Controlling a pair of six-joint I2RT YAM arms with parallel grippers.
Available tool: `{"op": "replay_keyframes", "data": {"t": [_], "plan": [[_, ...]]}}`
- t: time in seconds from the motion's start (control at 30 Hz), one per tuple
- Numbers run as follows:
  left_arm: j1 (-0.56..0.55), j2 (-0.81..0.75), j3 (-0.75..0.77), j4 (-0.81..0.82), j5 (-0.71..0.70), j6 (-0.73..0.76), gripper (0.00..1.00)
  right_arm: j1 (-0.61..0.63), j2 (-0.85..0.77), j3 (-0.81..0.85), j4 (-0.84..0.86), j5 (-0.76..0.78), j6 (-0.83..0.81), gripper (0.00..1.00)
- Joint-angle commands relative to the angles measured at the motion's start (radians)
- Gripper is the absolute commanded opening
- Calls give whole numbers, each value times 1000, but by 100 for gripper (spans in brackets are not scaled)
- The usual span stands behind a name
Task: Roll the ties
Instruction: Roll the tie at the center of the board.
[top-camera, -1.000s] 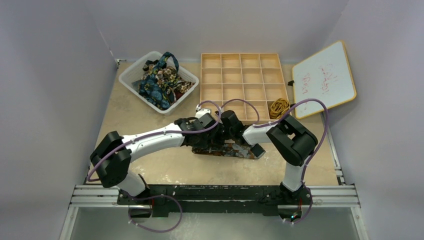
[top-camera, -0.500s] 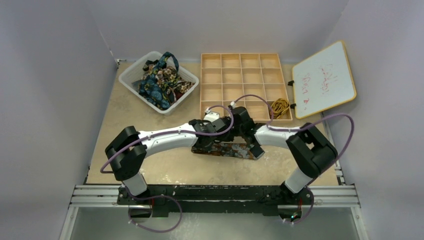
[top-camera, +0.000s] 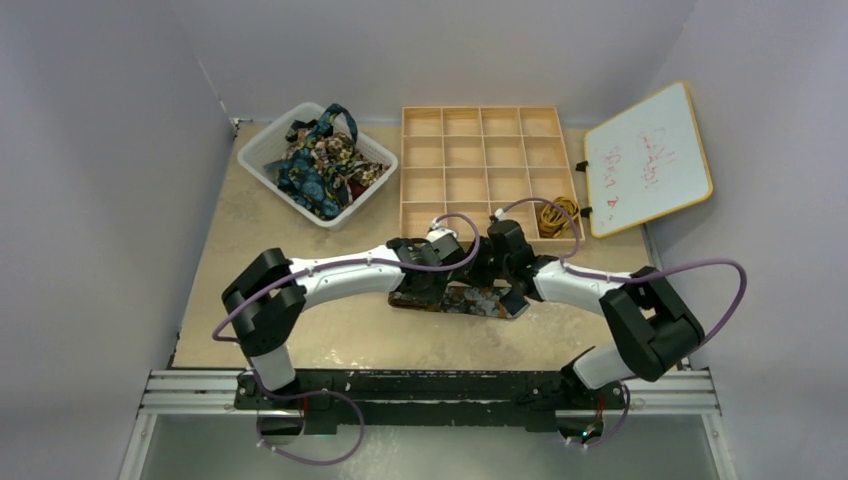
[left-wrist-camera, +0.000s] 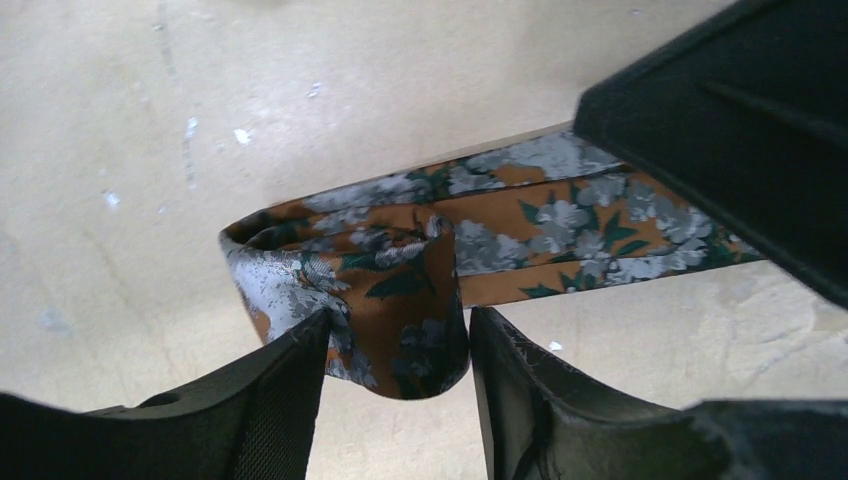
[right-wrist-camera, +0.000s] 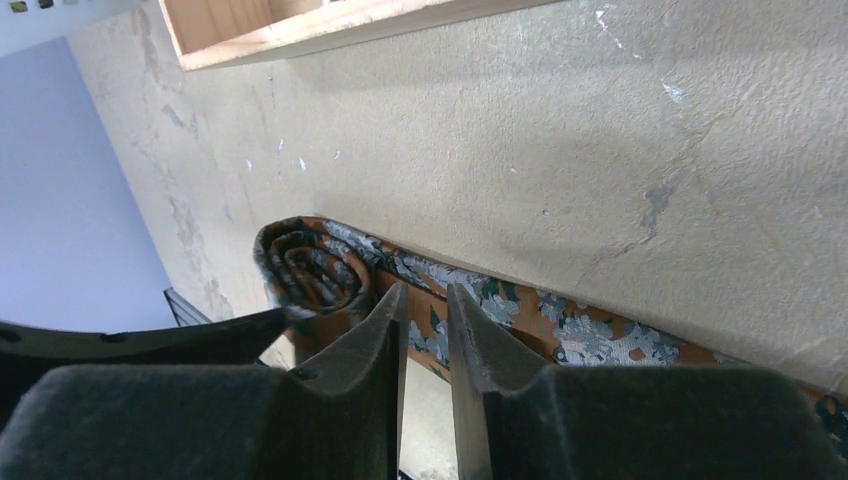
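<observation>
A dark brown tie with orange and grey flowers (top-camera: 470, 301) lies flat across the table in front of the arms. Its left end is rolled up (right-wrist-camera: 305, 265). My left gripper (left-wrist-camera: 400, 320) is open around that rolled end, one finger on each side, just above the table. In the top view it is at the tie's left part (top-camera: 445, 283). My right gripper (right-wrist-camera: 427, 290) has its fingers almost together with nothing between them, tips on the flat strip (right-wrist-camera: 560, 325) right beside the roll. It sits close to the left one (top-camera: 497, 279).
A white basket (top-camera: 262, 150) at the back left holds several tangled blue-teal and brown floral ties (top-camera: 322, 160). A wooden compartment tray (top-camera: 403, 170) stands behind the grippers, with a gold-yellow tie (top-camera: 557, 212) in its near right cell. A whiteboard (top-camera: 648, 155) leans at the right.
Both grippers have moved to the right along the tie, staying close together. The left arm has stretched out further, the right arm has folded in, and their elbows have swung right.
</observation>
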Motion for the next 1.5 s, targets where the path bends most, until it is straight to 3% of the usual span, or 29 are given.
{"op": "replay_keyframes", "data": {"t": [0.0,0.23,0.4,0.53,0.9,1.1,1.27,1.37,1.47], "plan": [[-6,47,46,64,105,55,55,-8,-47,-24,-12,18,-17,24],[-6,33,76,58,113,6,57,-9,-96,-60,3,-20,-30,33],[-4,-74,49,83,123,3,66,-9,-155,-96,31,-49,-29,48],[13,-176,-17,131,154,0,71,-9,-181,-108,44,-60,-35,51],[223,-468,-307,300,346,-35,79,12,-152,-121,192,-192,-35,75],[347,-593,-424,356,461,-39,89,105,-80,-60,166,-145,-27,74],[473,-665,-529,404,576,-63,92,129,-3,-27,165,-126,-35,67],[533,-689,-575,429,639,-80,92,129,52,32,68,-113,-74,60],[549,-689,-585,424,666,-75,90,129,55,55,37,-95,-93,60]]}}
